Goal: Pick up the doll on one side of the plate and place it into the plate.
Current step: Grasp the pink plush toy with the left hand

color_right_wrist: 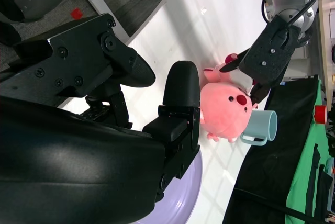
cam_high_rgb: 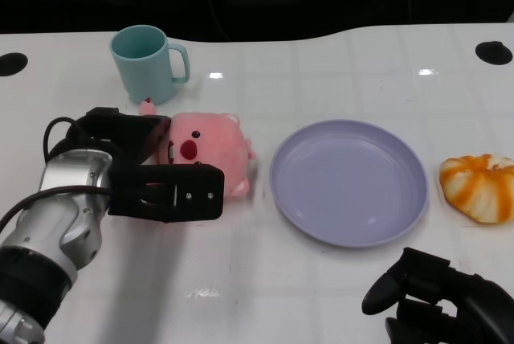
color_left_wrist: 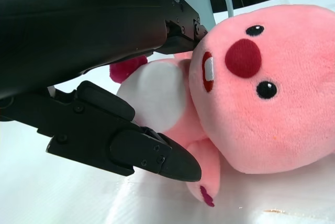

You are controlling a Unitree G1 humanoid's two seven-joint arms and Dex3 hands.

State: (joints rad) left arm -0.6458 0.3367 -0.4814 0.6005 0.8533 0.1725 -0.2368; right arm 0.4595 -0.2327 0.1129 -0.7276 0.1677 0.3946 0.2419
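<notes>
Left robot hand, fingers spread around pink doll, touching.

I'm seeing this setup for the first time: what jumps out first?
The pink doll lies just left of the purple plate, with the left hand closing around it, fingers on both sides of its body. Behind the doll stands a teal mug; an orange-and-white thing sits right of the plate. The right hand rests at the near edge, holding nothing.
</notes>
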